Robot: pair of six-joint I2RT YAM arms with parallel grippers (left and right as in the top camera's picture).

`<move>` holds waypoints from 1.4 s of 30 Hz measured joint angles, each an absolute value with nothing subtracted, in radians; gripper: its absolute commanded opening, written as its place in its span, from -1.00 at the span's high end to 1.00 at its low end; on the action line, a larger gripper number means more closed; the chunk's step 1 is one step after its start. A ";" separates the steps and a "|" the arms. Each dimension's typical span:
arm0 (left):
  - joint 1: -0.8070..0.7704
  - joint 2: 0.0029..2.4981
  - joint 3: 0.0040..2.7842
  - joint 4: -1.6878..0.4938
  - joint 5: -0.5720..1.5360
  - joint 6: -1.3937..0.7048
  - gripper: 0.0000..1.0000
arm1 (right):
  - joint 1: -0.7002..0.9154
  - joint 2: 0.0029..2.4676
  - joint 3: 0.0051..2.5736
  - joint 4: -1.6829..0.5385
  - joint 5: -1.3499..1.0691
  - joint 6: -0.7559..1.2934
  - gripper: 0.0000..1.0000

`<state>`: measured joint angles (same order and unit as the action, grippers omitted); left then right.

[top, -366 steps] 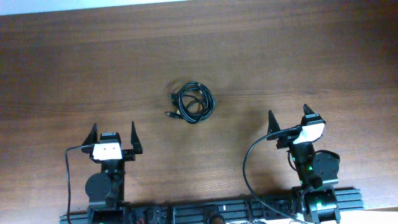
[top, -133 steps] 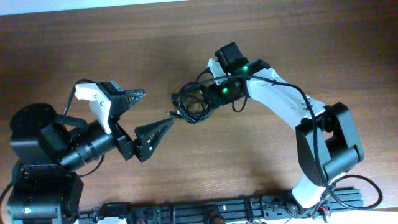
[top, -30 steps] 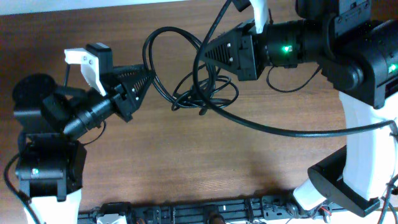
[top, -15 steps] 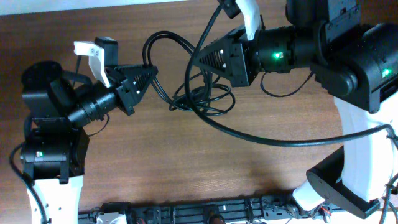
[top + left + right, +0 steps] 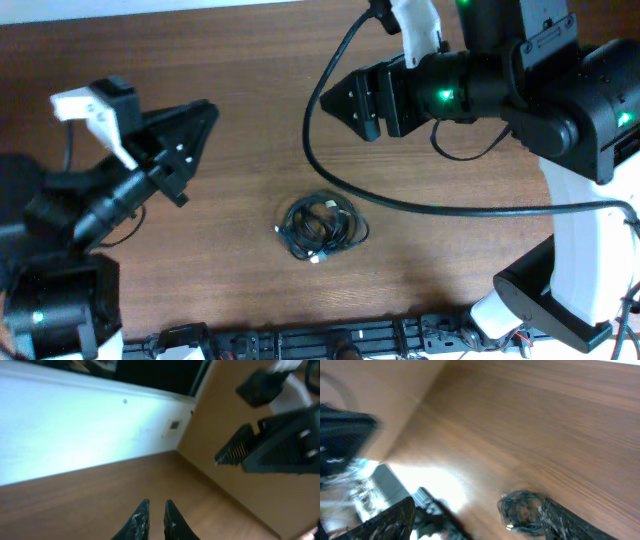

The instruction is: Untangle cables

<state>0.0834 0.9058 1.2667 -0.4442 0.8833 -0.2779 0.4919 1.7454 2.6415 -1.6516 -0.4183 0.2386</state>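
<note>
The cables (image 5: pixel 320 227) lie as a small coiled black bundle on the wooden table (image 5: pixel 250 60), near the front middle, with a metal plug tip at the near side. Neither gripper touches them. My left gripper (image 5: pixel 200 118) hovers up and to the left of the bundle; in its wrist view its fingertips (image 5: pixel 156 505) stand almost together with nothing between them. My right gripper (image 5: pixel 345 105) hangs high above and right of the bundle, jaws wide open and empty (image 5: pixel 477 502). In the right wrist view the cables (image 5: pixel 520 511) show blurred, far below, beside the right finger.
A thick black arm cable (image 5: pixel 420 206) sweeps from the right arm over the table above the bundle. The right arm's gripper (image 5: pixel 260 450) shows in the left wrist view. A black rail (image 5: pixel 340 346) runs along the table's front edge.
The cables were stretched in the air between both grippers; now they lie coiled on the table nearer the front. The right gripper has opened. The left arm has drawn back leftward.
</note>
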 measured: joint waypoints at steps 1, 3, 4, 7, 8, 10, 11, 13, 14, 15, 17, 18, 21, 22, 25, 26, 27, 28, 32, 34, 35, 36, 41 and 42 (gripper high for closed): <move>0.105 0.894 1.270 -0.444 0.884 -0.282 0.59 | 0.492 1.745 2.642 -1.662 -0.381 0.238 -0.57; 0.124 0.880 1.272 -0.448 0.887 -0.291 0.47 | 0.492 1.745 2.642 -1.671 -0.337 0.237 -0.60; 0.137 0.870 1.272 -0.455 0.889 -0.292 0.42 | 0.492 1.745 2.642 -1.671 -0.320 0.238 -0.61; 0.139 0.866 1.272 -0.479 0.911 -0.299 0.24 | 0.492 1.745 2.642 -1.681 -0.267 0.237 -0.67; 0.139 0.866 1.273 -0.508 0.917 -0.302 0.20 | 0.492 1.745 2.642 -1.692 -0.243 0.237 -0.68; 0.139 0.866 1.280 -0.595 0.920 -0.300 0.16 | 0.492 1.745 2.638 -1.692 -0.218 0.237 -0.68; 0.139 0.866 1.280 -0.643 0.921 -0.293 0.14 | 0.492 1.745 2.633 -1.692 -0.213 0.237 -0.68; 0.139 0.868 1.283 -0.756 0.920 -0.264 0.14 | 0.492 1.745 2.605 -1.692 -0.198 0.236 -0.68; 0.140 0.868 1.282 -0.797 0.917 -0.247 0.14 | 0.492 1.745 2.591 -1.692 -0.194 0.234 -0.68; 0.140 0.870 1.284 -0.870 0.912 -0.215 0.14 | 0.492 1.745 2.564 -1.692 -0.185 0.226 -0.68; 0.140 0.871 1.285 -0.971 0.896 -0.158 0.15 | 0.492 1.747 2.524 -1.692 -0.172 0.196 -0.68; 0.140 0.873 1.285 -1.012 0.883 -0.136 0.16 | 0.492 1.748 2.510 -1.692 -0.163 0.176 -0.68; 0.140 0.873 1.285 -1.118 0.828 -0.072 0.23 | 0.492 1.753 2.457 -1.692 -0.111 0.128 -0.85; 0.140 0.873 1.280 -1.125 0.816 -0.060 0.25 | 0.492 1.753 2.444 -1.692 -0.097 0.119 -0.86; 0.140 0.867 1.238 -1.133 0.796 -0.040 0.31 | 0.492 1.754 2.411 -1.692 -0.071 0.113 -0.87; 0.137 0.862 1.206 -1.129 0.791 -0.034 0.31 | 0.492 1.753 2.390 -1.692 -0.067 0.112 -0.87; 0.132 0.858 1.169 -1.120 0.785 -0.029 0.31 | 0.492 1.752 2.366 -1.692 -0.063 0.112 -0.87; 0.124 0.852 1.133 -1.100 0.783 -0.029 0.31 | 0.492 1.745 2.333 -1.692 -0.057 0.112 -0.87; 0.080 0.827 0.992 -1.008 0.773 -0.046 0.28 | 0.492 1.698 2.177 -1.687 -0.030 0.113 -0.87; 0.043 0.801 0.930 -0.947 0.770 -0.069 0.24 | 0.492 1.641 2.070 -1.647 -0.023 0.115 -0.88; 0.025 0.795 0.913 -0.929 0.770 -0.076 0.23 | 0.492 1.610 2.023 -1.621 -0.022 0.121 -0.89; 0.004 0.789 0.897 -0.904 0.769 -0.085 0.21 | 0.492 1.576 1.977 -1.597 -0.022 0.123 -0.89; -0.140 0.788 0.801 -0.798 0.756 -0.125 0.13 | 0.493 1.407 1.797 -1.510 -0.015 0.147 -0.88; -0.171 0.787 0.781 -0.777 0.735 -0.141 0.12 | 0.493 1.374 1.755 -1.494 -0.014 0.159 -0.89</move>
<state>-0.1711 0.7872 0.7815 -0.7769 0.7345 -0.1410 0.4927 1.3743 1.7554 -1.4937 -0.0135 0.1593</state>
